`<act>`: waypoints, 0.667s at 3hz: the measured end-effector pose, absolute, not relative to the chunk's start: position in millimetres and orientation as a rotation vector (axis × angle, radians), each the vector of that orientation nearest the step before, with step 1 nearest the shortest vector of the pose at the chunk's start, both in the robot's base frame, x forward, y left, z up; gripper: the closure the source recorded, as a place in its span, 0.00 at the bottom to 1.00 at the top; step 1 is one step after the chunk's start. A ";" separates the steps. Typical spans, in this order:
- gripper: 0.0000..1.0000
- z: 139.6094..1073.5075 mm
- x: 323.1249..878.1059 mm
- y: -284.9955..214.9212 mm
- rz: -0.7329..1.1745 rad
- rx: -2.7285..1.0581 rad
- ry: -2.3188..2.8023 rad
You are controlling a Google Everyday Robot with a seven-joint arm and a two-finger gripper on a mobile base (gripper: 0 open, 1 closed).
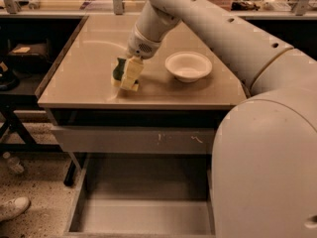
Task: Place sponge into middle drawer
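Fingers [132,69] of the gripper [127,79] are pinched on the sponge [119,70], which sits between them with its dark green layer facing the camera, against the near finger. The gripper hangs low over the tan tabletop [79,83], near its front edge and left of the white bowl [188,66], which stands well apart from it. Whether the sponge's lower edge touches the surface or just clears it, I cannot tell.

Judging from this, the grasp is made and the carry is the step in hand. The middle drawer [143,214] stands pulled out below and in front of the table, its smooth grey floor bare. Between it and the tabletop lies the shut drawer front [133,140] with pale scratch marks.

The next move calls for lifting the sponge enough to clear the table's lip, bringing it forward past the edge and the shut panel, then lowering it over the tray's floor before the grip is let go. The robot's own arm [213,33] covers the tray's right side.
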State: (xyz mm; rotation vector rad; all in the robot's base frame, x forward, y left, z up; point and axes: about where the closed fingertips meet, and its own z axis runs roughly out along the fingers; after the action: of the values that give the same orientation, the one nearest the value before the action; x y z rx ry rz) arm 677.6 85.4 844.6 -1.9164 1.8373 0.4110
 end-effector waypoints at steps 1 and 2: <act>1.00 847.8 654.0 83.0 0.414 -1.894 1.876; 1.00 882.9 607.5 73.0 0.375 -1.742 1.917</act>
State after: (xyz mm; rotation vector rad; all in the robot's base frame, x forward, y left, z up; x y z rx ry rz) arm 607.5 73.0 882.9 -1.7421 1.9168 0.3755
